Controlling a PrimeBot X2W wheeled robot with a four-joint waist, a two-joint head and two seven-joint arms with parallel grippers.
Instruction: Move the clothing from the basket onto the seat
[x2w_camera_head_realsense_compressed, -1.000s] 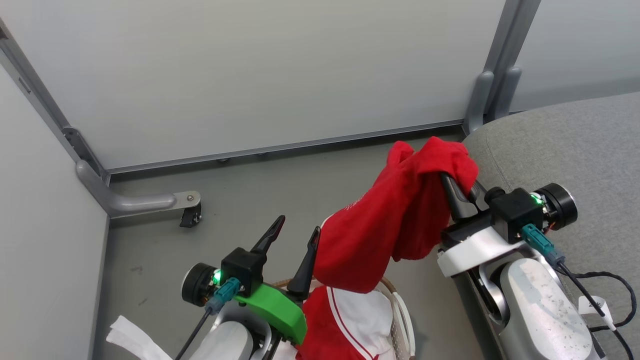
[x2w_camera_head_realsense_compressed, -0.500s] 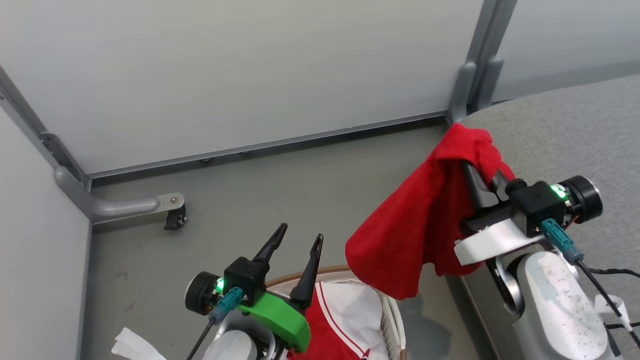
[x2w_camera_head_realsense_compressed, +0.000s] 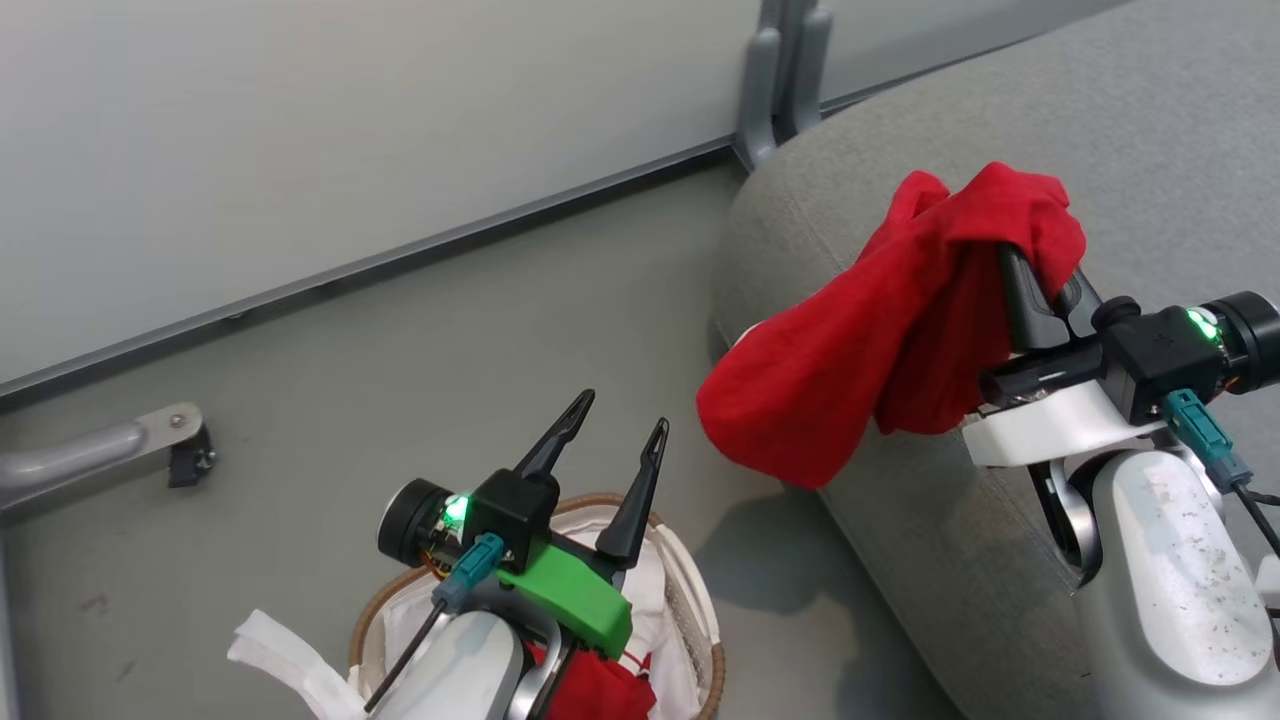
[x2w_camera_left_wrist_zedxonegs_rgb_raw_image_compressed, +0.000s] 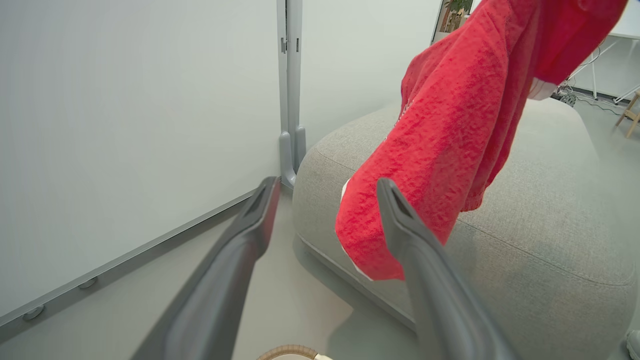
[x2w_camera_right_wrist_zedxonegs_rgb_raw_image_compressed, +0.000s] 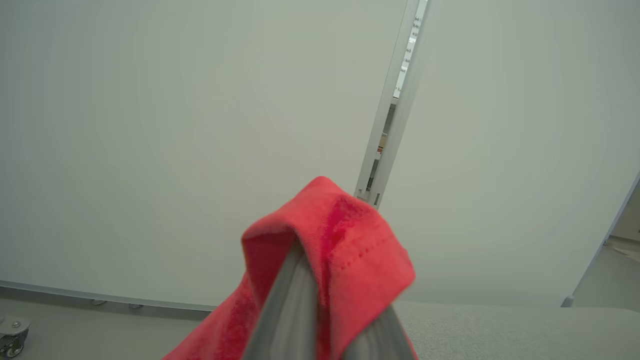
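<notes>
Right gripper (x2w_camera_head_realsense_compressed: 1032, 268) clamped on red jersey (x2w_camera_head_realsense_compressed: 850, 380), tail hanging beyond seat (x2w_camera_head_realsense_compressed: 1150, 130) edge; carry inboard before release. Left gripper (x2w_camera_head_realsense_compressed: 622, 410) spread, empty.

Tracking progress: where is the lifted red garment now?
Head view, right: the red garment hangs from the right gripper over the edge of the grey seat, right of the basket.

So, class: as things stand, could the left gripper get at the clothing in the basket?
Probably yes. The left gripper is open and empty above the basket, and nothing covers the clothing there but its own arm. Its fingers point away, though, so it must tilt down first.
</notes>
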